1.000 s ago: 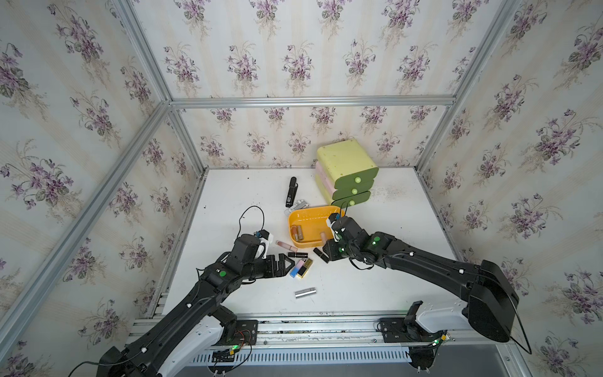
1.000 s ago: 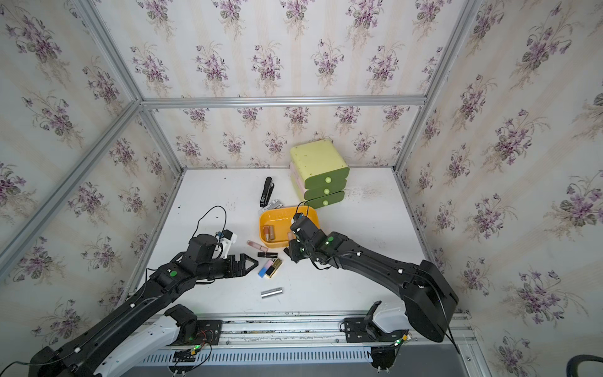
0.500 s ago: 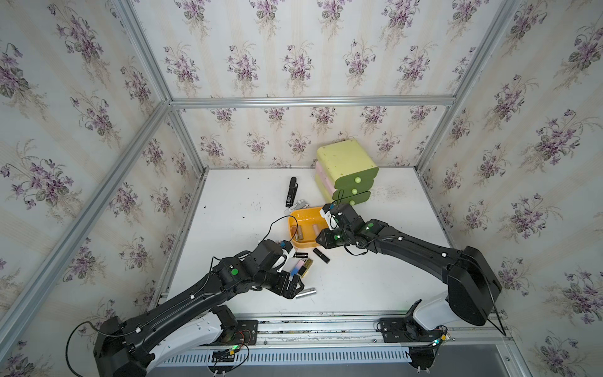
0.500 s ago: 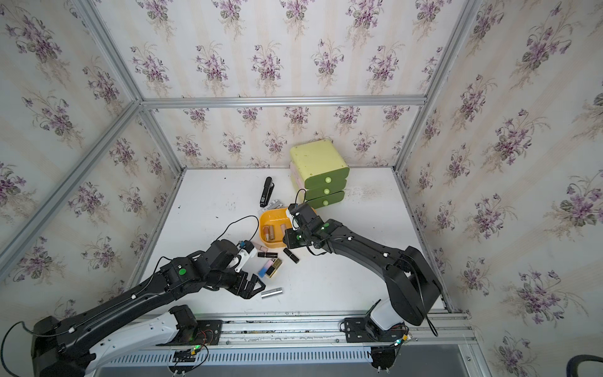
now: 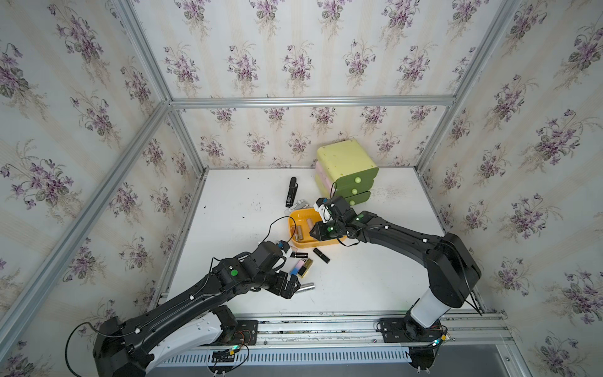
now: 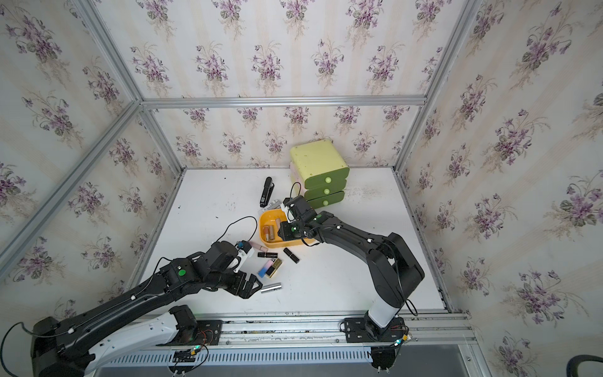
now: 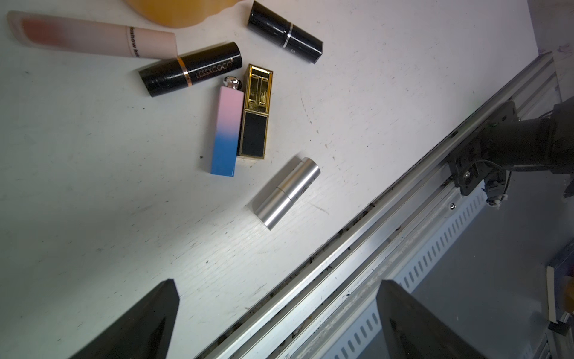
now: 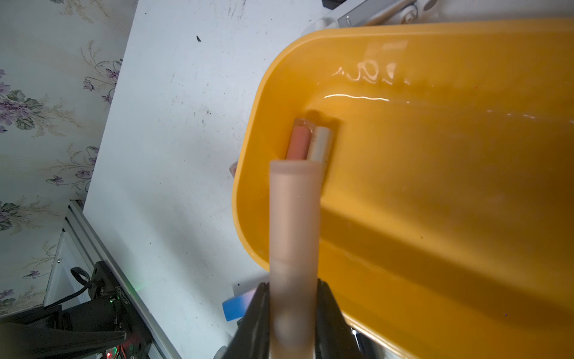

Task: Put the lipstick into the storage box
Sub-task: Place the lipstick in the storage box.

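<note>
My right gripper is shut on a pale beige lipstick, which points into the orange-yellow storage box just above its near corner. Two lipsticks lie inside the box. In both top views the right gripper hovers over the storage box. My left gripper stands open and empty near the table's front edge, beside a silver lipstick. Several more lipsticks lie loose in front of the box, among them a pink-blue one.
A pale green three-drawer unit stands behind the box, with a black stapler to its left. A gold-black lipstick, two black ones and a pale pink tube lie together. The metal front rail runs close by.
The right gripper has carried the beige lipstick farther in over the box. The left gripper has swung toward the front edge, next to the silver lipstick.
</note>
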{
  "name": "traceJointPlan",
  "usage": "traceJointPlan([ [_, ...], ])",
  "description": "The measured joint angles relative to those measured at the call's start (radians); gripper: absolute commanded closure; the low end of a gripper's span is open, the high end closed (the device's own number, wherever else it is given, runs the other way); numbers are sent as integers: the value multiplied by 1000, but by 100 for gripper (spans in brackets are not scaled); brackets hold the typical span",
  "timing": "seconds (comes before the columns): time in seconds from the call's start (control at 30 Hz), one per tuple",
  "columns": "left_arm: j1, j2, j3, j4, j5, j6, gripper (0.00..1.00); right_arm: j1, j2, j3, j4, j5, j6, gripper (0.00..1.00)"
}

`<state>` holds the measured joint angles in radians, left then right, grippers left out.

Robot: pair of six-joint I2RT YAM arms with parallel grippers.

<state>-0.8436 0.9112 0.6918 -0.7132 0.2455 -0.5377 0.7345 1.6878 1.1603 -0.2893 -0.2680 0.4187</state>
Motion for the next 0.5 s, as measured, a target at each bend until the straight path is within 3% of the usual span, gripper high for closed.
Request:
traceJointPlan([
  [0.5, 2, 37, 4, 4, -48, 2, 0, -42, 180, 91, 2, -18, -44, 81],
])
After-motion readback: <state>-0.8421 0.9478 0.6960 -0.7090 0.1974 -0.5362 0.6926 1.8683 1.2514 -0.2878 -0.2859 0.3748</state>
